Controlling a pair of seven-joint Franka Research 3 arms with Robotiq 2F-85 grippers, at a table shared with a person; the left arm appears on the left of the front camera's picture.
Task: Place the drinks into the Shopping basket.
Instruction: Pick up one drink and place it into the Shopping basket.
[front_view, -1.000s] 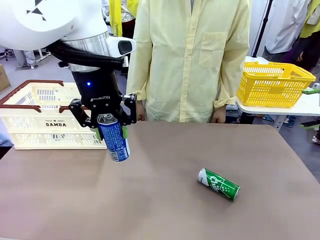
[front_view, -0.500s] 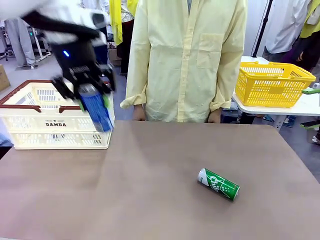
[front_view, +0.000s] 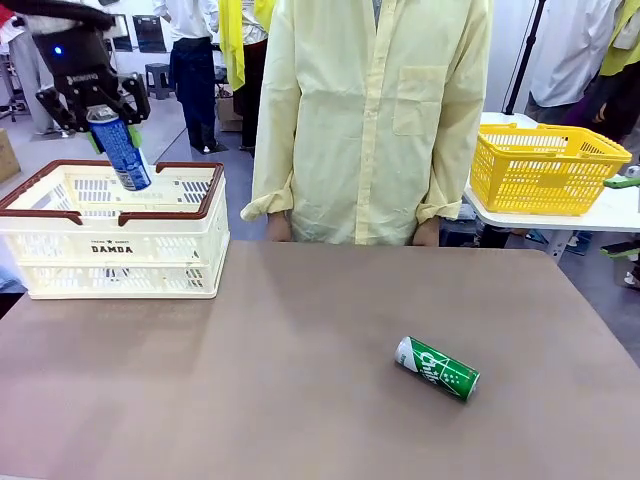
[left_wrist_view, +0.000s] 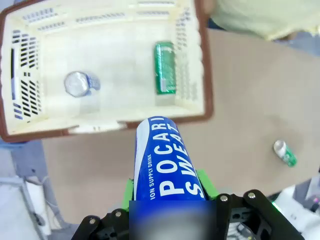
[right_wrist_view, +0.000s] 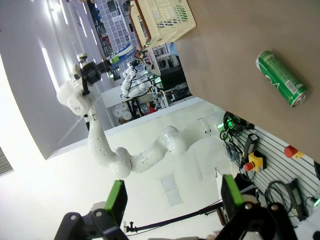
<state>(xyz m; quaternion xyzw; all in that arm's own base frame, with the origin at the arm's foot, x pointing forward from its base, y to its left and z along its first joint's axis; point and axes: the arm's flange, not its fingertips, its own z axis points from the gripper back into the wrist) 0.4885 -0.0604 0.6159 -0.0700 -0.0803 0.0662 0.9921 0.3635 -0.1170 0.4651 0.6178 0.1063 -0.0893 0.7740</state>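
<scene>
Now gripping blue can in left gripper, green pads pressing on both sides just under the silver top, jaws closing tight on it. Holding it tilted, top end in the gripper, bottom end pointing down over basket, roughly at rim height in the front view. Seeing the same from the left wrist: blue can running up out of left gripper, white lettering facing the camera, far end overlapping the near rim of basket.

Spotting green can inside basket, lying on its side along one wall. Also spotting upright can in there, silver top up, bluish side, well apart from green can, nearer the opposite wall.

Noting second green can lying on its side on table, well apart from basket, toward the robot's right; showing too in the wrist views.

Holding nothing in right gripper, fingers spreading wide, green pads bare, hanging off to the side of table.

Noting person in pale yellow shirt standing at the far edge, arms hanging down, hands touching nothing. Noting yellow basket sitting on another table behind, to the right.
</scene>
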